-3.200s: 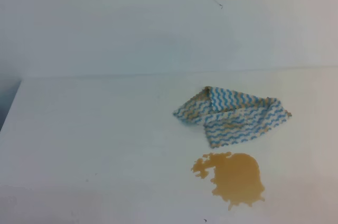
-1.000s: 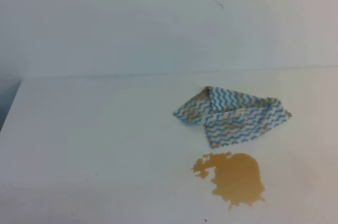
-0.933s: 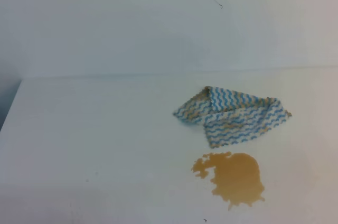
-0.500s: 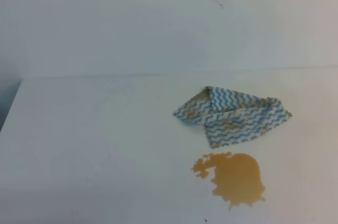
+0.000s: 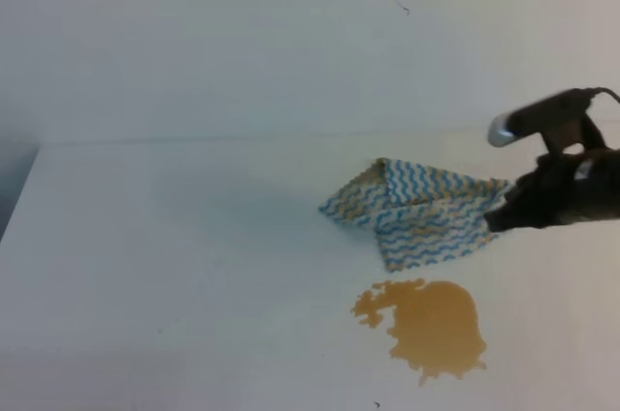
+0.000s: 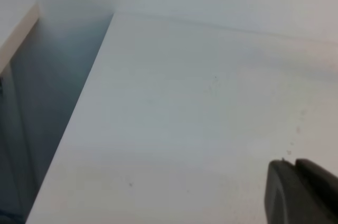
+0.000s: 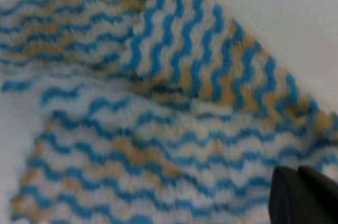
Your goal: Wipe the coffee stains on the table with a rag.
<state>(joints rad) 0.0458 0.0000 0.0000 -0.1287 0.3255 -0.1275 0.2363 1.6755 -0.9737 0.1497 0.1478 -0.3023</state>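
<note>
The blue-and-white zigzag rag (image 5: 421, 212) lies crumpled on the white table (image 5: 174, 256), with tan-brown staining on it. The coffee stains (image 5: 431, 326) form a tan-brown blotch just in front of the rag. My right gripper (image 5: 496, 220) has its dark tip at the rag's right end. The right wrist view is filled by the rag (image 7: 158, 113), with only a dark finger part (image 7: 306, 195) in the bottom right corner. The left gripper is out of the high view. The left wrist view shows bare table (image 6: 185, 118) and a dark finger part (image 6: 303, 192).
A plain white wall (image 5: 242, 43) rises behind the table. The table's left edge drops into a dark gap (image 5: 12, 183), which also shows in the left wrist view (image 6: 47, 102). A small dark speck (image 5: 377, 404) sits near the front edge.
My right arm has come into the high view from the right and reached the rag's right end. The rag and the stain have not moved.
</note>
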